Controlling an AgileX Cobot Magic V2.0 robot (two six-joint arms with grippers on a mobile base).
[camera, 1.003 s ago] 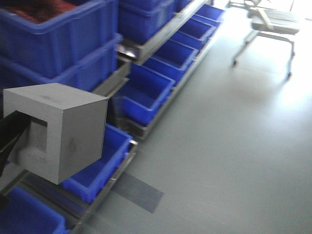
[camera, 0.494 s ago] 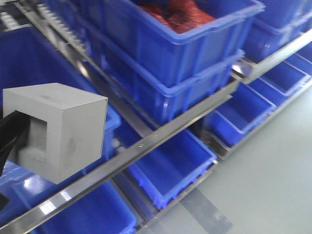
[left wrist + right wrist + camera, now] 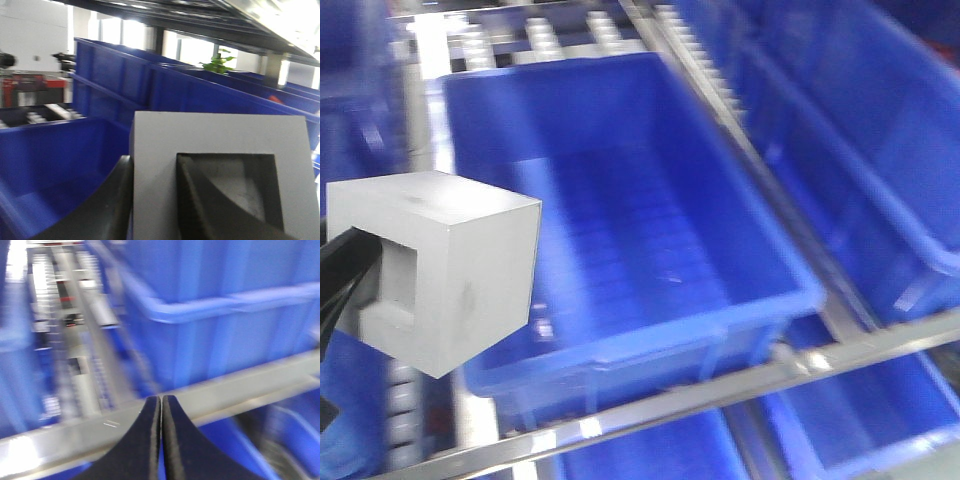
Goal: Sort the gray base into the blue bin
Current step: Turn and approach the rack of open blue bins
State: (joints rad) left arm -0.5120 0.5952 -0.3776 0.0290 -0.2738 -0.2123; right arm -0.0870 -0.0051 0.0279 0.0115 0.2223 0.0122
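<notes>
I have the gray base (image 3: 440, 270) clamped by one wall in my left gripper (image 3: 155, 200), hanging near the open blue bin (image 3: 640, 230) but not yet inside, so the drop is left; my right gripper (image 3: 161, 435) is pressed closed on nothing.

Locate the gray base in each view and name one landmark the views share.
Exterior front-facing: the gray base sits at left-centre, in front of the blue bin.
Left wrist: it fills the lower right, with the left gripper clamped on one wall of its recess.
Right wrist: it is not in this view, only the shut right gripper.
Shared landmark: the racked blue bins appear in all three views.
</notes>
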